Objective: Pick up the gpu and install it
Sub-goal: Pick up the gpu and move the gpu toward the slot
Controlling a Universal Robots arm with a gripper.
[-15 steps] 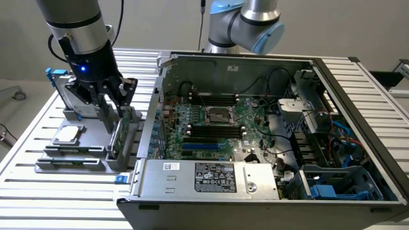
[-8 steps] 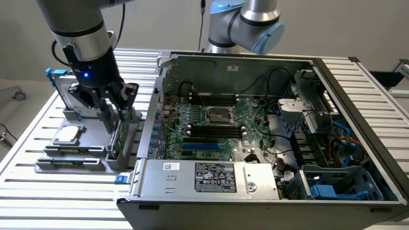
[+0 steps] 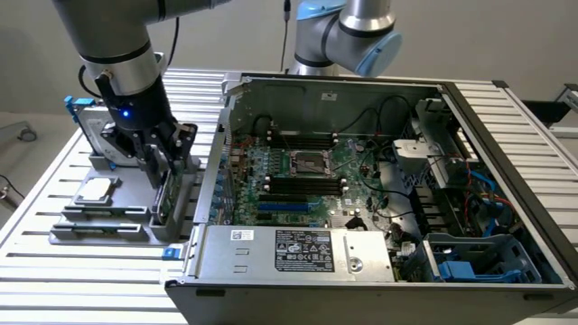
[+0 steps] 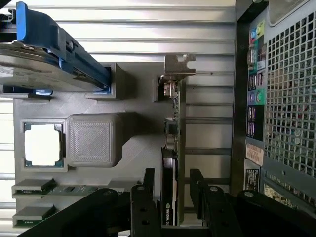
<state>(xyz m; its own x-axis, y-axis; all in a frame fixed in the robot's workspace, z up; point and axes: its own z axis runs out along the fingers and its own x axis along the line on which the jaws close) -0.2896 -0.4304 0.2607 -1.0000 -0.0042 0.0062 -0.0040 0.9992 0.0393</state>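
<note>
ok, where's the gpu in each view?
Exterior view: gpu stands on edge in the grey holder, at the exterior view's left of the case, under the gripper.
Wrist view: gpu edge-on between the fingers of the open gripper.
Shared landmark: silver CPU chip in the same holder.

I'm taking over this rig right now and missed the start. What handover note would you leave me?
Gripper: open, with one finger on each side of the gpu and not closed on it.
Gpu: standing on edge in the gray holder on the table, beside the open PC case.
Done: the gripper is lined up around the gpu.
Left: the gpu is not yet gripped or lifted, and it is not yet in the case.
</note>
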